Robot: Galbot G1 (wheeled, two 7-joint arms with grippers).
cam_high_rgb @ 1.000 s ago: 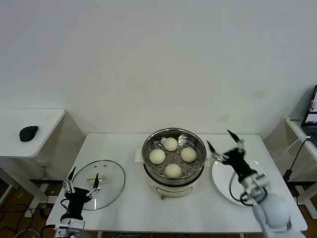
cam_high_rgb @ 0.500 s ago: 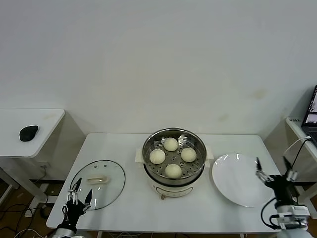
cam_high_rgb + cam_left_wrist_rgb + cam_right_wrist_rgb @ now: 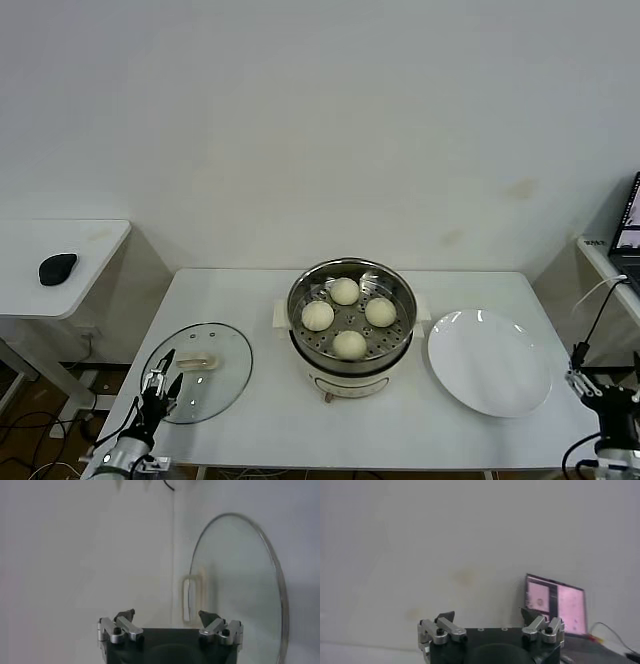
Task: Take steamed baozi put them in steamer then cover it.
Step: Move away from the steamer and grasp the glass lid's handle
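Observation:
The steel steamer (image 3: pixel 300 335) stands at the table's middle on its white base, uncovered. Four cream-white baozi lie on its perforated tray: one at the back (image 3: pixel 344 291), one at the left (image 3: pixel 317 316), one at the right (image 3: pixel 379 311), one at the front (image 3: pixel 349 344). The glass lid (image 3: pixel 215 385) with its pale handle (image 3: pixel 196 362) lies flat on the table to the left. My left gripper (image 3: pixel 158 385) is open and empty over the lid's front left edge; its wrist view shows the lid (image 3: pixel 235 580) ahead of the open left gripper (image 3: pixel 167 616). My right gripper (image 3: pixel 600 385) is open and empty, held well up past the table's right edge.
An empty white plate (image 3: pixel 488 362) lies right of the steamer. A side table with a black mouse (image 3: pixel 57 268) stands at the far left. A laptop screen (image 3: pixel 555 602) shows beyond the right gripper (image 3: pixel 487 615). Cables hang at the right.
My right arm pulled back from beside the steamer, over the plate, down past the table's right edge. My left gripper sank lower at the lid's front edge.

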